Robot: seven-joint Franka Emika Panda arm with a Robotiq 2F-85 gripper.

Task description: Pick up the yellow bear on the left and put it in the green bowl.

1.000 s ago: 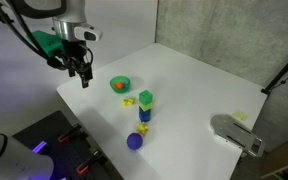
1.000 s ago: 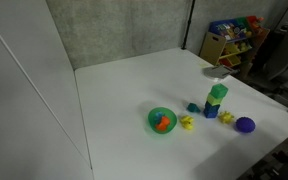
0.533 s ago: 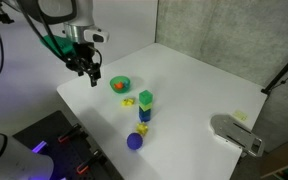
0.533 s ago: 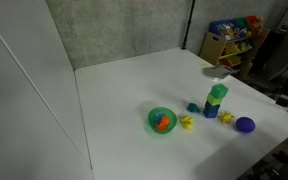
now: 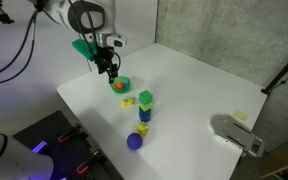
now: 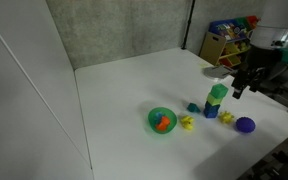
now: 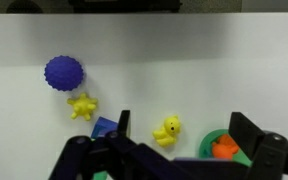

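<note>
Your Robotiq gripper [image 7: 179, 120] hangs with its fingers spread wide. The small round bright-green bowl [image 7: 210, 138], at 3 o'clock from your target, already holds one orange piece [image 7: 224, 149]. The tiny pale-yellow toy bear [image 7: 167, 128] lies between the fingers, nearer the 9 o'clock one. Its long axis cannot be told.

Bright, even light, soft shadows (wrist view slightly blurred).
</note>
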